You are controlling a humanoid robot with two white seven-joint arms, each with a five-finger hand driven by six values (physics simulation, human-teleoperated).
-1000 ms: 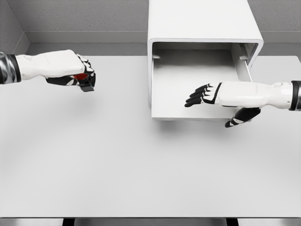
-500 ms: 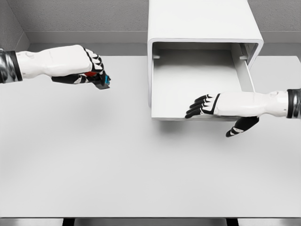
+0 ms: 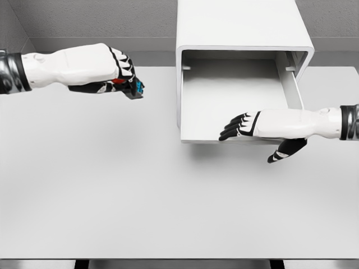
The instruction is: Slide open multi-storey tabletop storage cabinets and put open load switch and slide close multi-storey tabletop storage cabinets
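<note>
A white storage cabinet (image 3: pixel 241 25) stands at the back of the table, its bottom drawer (image 3: pixel 233 95) pulled out toward me and bare inside. My left hand (image 3: pixel 115 75) is up at the left, curled around the load switch (image 3: pixel 132 87), a small black part with red and blue showing between the fingers. It hovers above the table, left of the drawer. My right hand (image 3: pixel 247 131) lies flat over the drawer's front edge, fingers stretched out to the left and thumb hanging below the rim, holding nothing.
The grey table (image 3: pixel 140 196) spreads wide in front of the cabinet. A grey wall (image 3: pixel 101 19) runs behind it, with a corner at the far left.
My left hand has carried the load switch to the right, closer to the drawer. My right hand drew back from inside the drawer to its front edge.
</note>
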